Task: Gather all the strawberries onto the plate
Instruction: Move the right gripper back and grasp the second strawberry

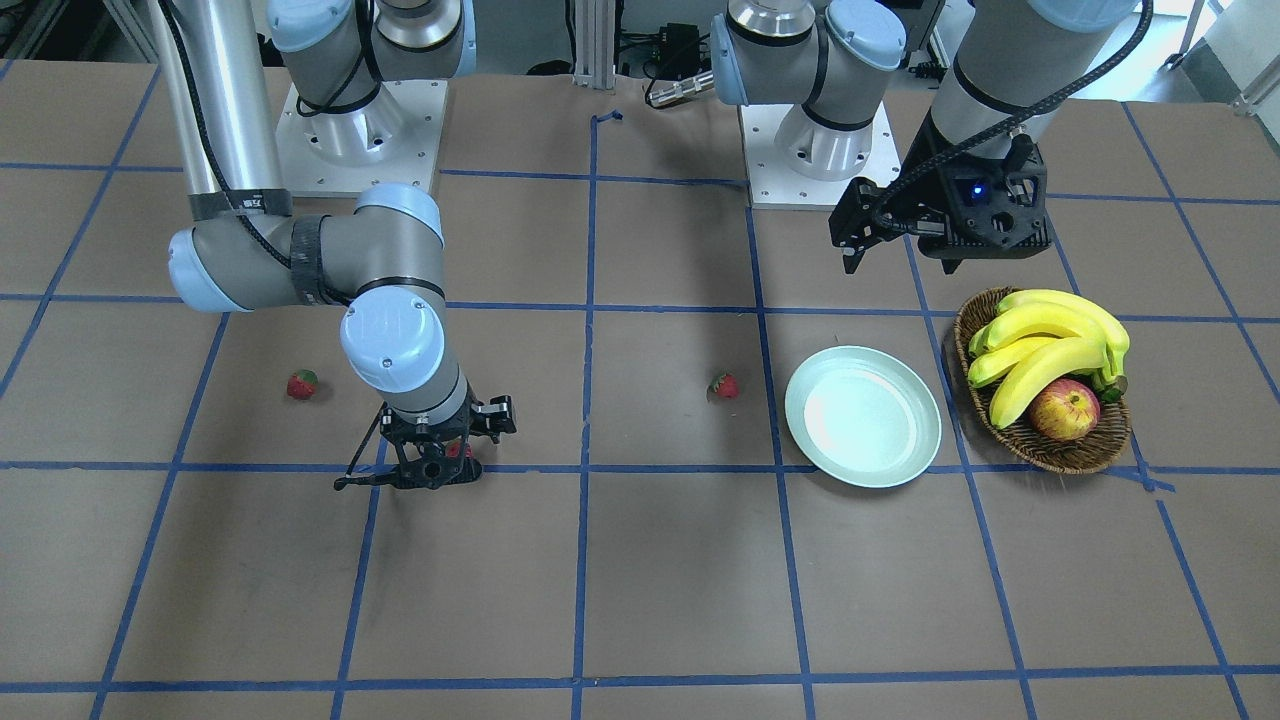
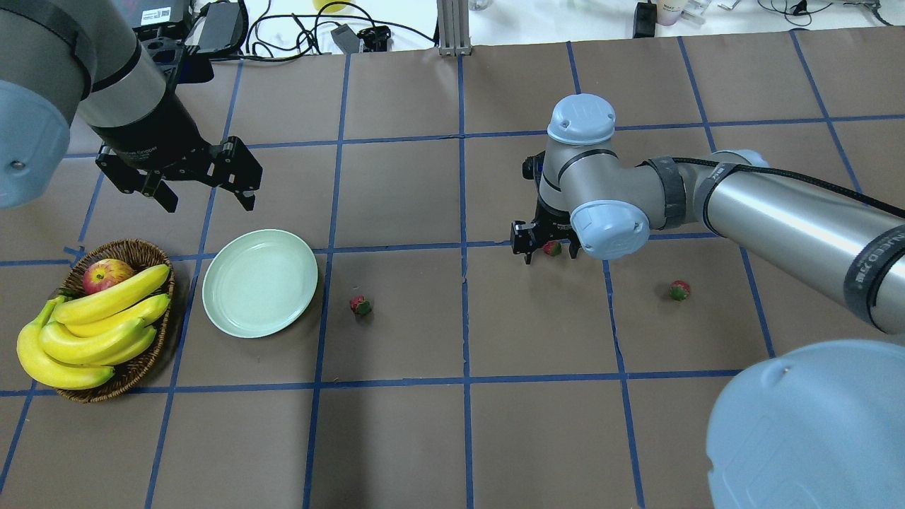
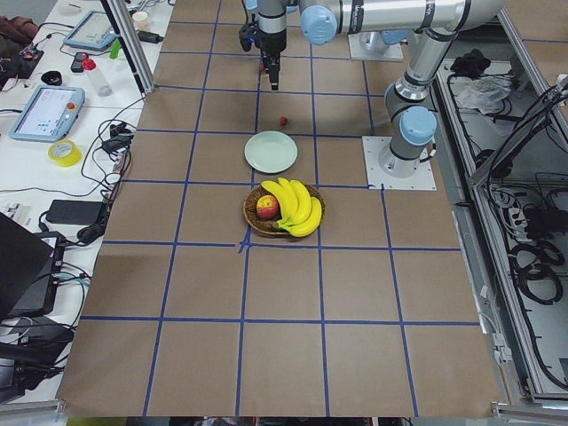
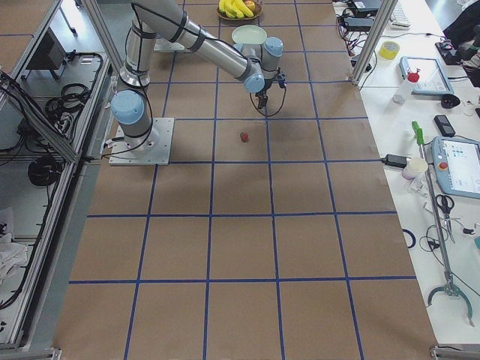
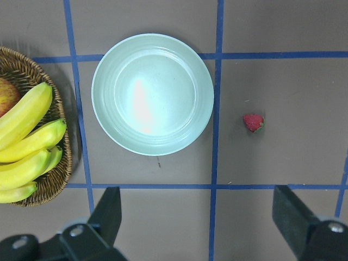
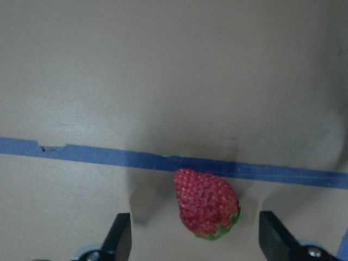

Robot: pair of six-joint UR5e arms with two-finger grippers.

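Three small red strawberries lie on the brown table. One strawberry [image 6: 206, 209] lies between the open fingers of my right gripper [image 2: 551, 253], which is low over the table; the fingers [image 6: 120, 236] stand apart from it on both sides. A second strawberry [image 2: 360, 305] lies just right of the pale green plate [image 2: 233, 311], which holds nothing. A third strawberry [image 2: 679, 290] lies further right. My left gripper [image 2: 210, 205] is open and empty, held high behind the plate; its wrist view shows the plate [image 5: 109, 125] and the second strawberry [image 5: 253, 122].
A brown wicker basket [image 2: 134, 251] with bananas [image 2: 92, 332] and an apple [image 2: 106, 274] stands left of the plate. Blue tape lines grid the table. The right arm's forearm [image 2: 608, 226] hangs over the table's middle right.
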